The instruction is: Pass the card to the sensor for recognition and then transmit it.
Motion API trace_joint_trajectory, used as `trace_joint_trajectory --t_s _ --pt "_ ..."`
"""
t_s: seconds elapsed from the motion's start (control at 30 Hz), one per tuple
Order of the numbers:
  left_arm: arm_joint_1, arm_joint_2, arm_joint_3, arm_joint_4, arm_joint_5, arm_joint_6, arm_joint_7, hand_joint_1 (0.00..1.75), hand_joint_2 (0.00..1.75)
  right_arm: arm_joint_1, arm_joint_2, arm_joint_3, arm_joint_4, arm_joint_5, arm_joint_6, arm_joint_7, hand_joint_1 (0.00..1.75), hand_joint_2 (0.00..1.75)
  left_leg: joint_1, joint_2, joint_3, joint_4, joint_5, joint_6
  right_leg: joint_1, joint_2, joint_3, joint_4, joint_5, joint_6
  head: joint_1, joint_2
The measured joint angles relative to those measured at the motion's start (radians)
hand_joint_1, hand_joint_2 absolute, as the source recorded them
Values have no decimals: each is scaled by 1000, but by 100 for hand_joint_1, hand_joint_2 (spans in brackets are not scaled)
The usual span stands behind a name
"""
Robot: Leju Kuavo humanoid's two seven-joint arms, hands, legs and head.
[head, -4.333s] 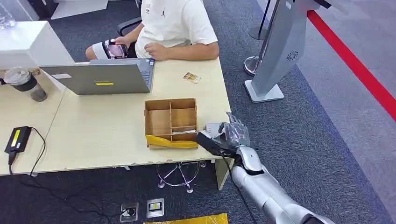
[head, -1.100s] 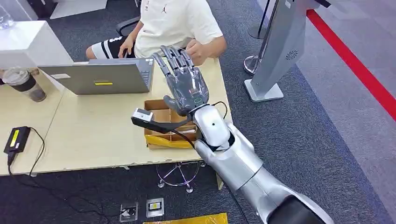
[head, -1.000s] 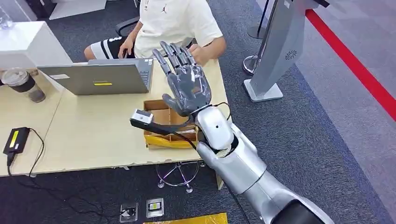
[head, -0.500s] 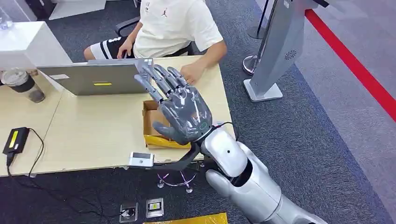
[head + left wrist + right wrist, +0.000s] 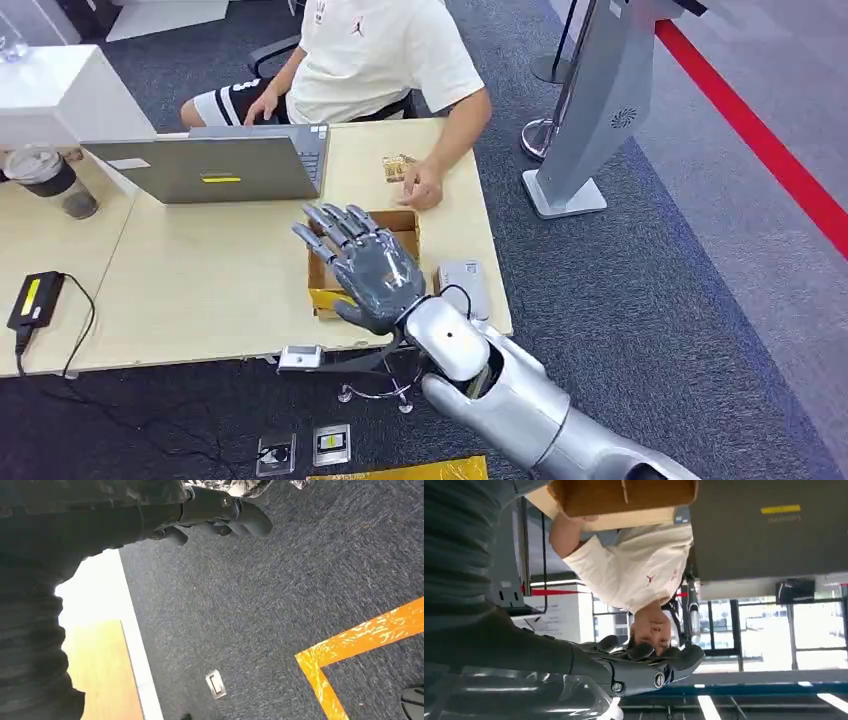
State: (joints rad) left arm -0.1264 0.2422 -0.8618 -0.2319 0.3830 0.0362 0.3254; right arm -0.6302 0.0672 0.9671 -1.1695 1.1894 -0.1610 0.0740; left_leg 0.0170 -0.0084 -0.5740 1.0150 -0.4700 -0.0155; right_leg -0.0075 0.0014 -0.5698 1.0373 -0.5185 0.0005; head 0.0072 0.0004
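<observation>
Card (image 5: 397, 166) is lying on the tabletop (image 5: 220, 290) at the far edge, right beside the person's hand (image 5: 424, 187). Right robot hand (image 5: 366, 268) is hovering above the cardboard divider box (image 5: 398, 222), fingers spread, holding nothing. Grey sensor (image 5: 463, 287) is sitting just beside the box. Left robot hand (image 5: 220, 517) is hanging over carpet, fingers extended, gripping nothing.

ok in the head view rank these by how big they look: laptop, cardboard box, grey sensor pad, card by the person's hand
1. laptop, clearly largest.
2. cardboard box, partly hidden behind the right hand, so its full extent is unsure.
3. grey sensor pad.
4. card, smallest, though it lies farther from the camera.
</observation>
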Motion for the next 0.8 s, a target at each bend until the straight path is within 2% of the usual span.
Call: trace_joint_trajectory --t_s 0.3,0.8 --pt "0 0 0 0 -21 -15 -9 0 175 -26 36 14 175 -19 23 52 0 175 0 0 0 0 0 0 0 0 -1 0 0 0 0 0" --pt "0 0 0 0 -25 -16 -9 0 175 -28 45 14 285 -12 19 76 0 175 0 0 0 0 0 0 0 0 -1 0 0 0 0 0"
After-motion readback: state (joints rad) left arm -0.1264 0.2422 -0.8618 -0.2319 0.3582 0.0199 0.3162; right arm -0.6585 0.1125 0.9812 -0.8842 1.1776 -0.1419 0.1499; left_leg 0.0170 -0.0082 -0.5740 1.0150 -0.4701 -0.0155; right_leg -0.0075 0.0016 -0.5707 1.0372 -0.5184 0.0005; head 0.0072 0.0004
